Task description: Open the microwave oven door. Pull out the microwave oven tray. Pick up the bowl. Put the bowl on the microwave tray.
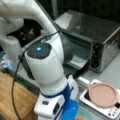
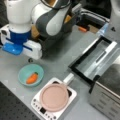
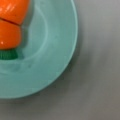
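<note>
In a front view the white arm [image 1: 47, 67] fills the middle, and its blue-and-white wrist end reaches down to the picture's bottom edge, just beside the bowl [image 1: 83, 115], of which only a teal sliver shows. The gripper itself is only partly seen here. Behind the arm stands the microwave oven [image 1: 100, 40] with its black knobs. A pink plate [image 1: 103, 94] lies on a small white appliance [image 1: 110, 111] near the counter's [image 1: 110, 72] right side.

In a front view the bowl [image 2: 30, 74] sits on the grey counter [image 2: 57, 55], holding an orange carrot piece [image 2: 32, 78]. The arm's wrist end hangs above it, near but apart. The microwave oven door [image 2: 83, 66] lies folded down, open, and the microwave oven tray [image 2: 96, 58] is drawn out over it. Whether the pincer is wide or narrow, I cannot tell.

The wrist view looks straight down on the bowl [image 3: 50, 62], the carrot piece [image 3: 11, 25] in its upper left part.
</note>
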